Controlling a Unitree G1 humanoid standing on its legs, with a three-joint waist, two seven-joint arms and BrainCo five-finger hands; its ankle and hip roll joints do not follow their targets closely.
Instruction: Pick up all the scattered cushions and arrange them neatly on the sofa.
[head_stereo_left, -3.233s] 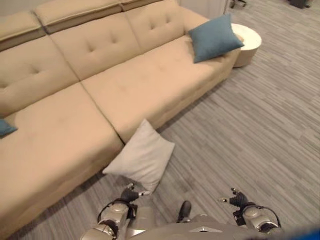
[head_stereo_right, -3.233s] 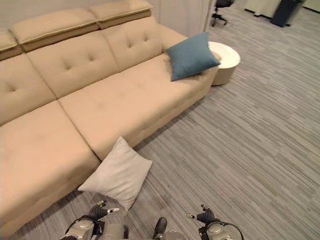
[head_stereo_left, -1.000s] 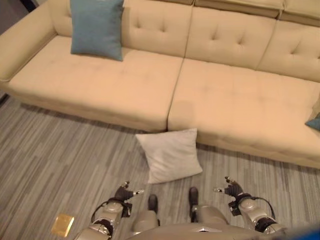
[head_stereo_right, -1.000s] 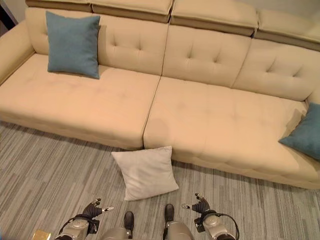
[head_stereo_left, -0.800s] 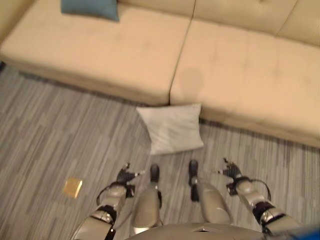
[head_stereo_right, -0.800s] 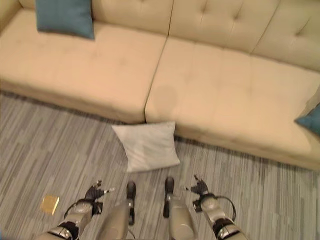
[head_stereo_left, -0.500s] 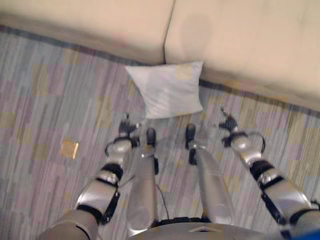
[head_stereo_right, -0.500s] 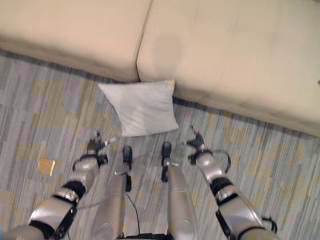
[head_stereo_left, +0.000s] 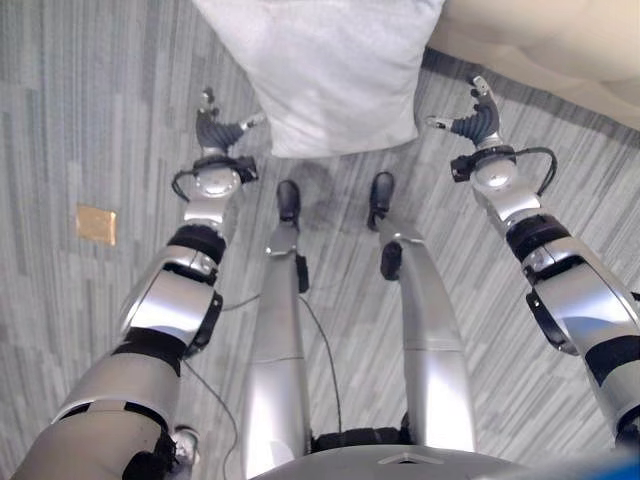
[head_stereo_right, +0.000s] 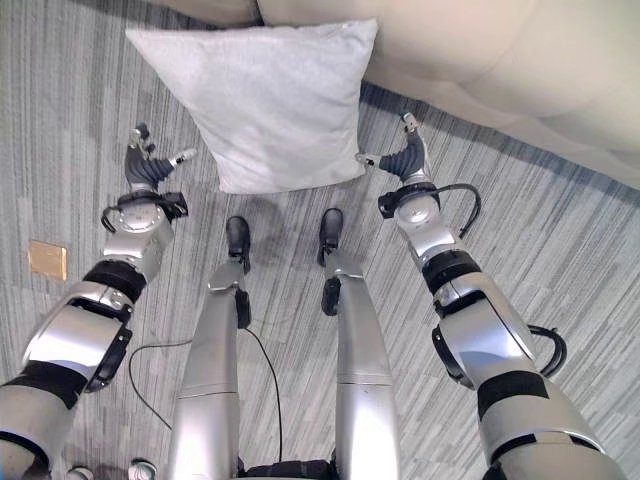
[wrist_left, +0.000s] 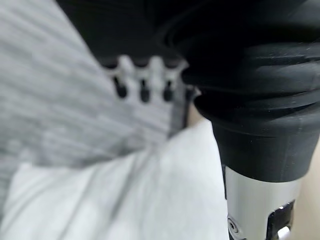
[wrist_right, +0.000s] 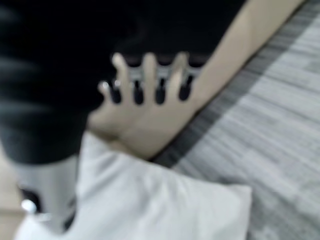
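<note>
From the left eye view I see a pale grey cushion (head_stereo_left: 325, 70) resting tilted on the grey striped carpet (head_stereo_left: 90, 100), its far edge leaning against the front of the beige sofa (head_stereo_left: 560, 40). My left hand (head_stereo_left: 218, 132) hangs just beside the cushion's near left corner, fingers loose and spread, gripping nothing. My right hand (head_stereo_left: 476, 118) sits just off the near right corner, likewise relaxed with fingers extended and nothing in it. A small tan square tile (head_stereo_left: 96, 224) lies on the carpet well out to the left.

The right eye view gives me the whole cushion (head_stereo_right: 258, 102): it leans up from the carpet with its far right corner tucked against the sofa's front edge (head_stereo_right: 470, 60). Both hands flank its near edge, the left (head_stereo_right: 148, 170) a little apart from the fabric, the right (head_stereo_right: 405, 158) with a fingertip very near the corner; I can't tell if it touches.

In the left wrist view the fingers (wrist_left: 142, 82) reach out straight in a row over the carpet, with the cushion (wrist_left: 140, 200) beside them, not grasped.

In the right wrist view the fingers (wrist_right: 150, 80) stand straight and spread in front of the sofa base (wrist_right: 220, 65), the cushion (wrist_right: 150, 200) below them, free of any grip.
</note>
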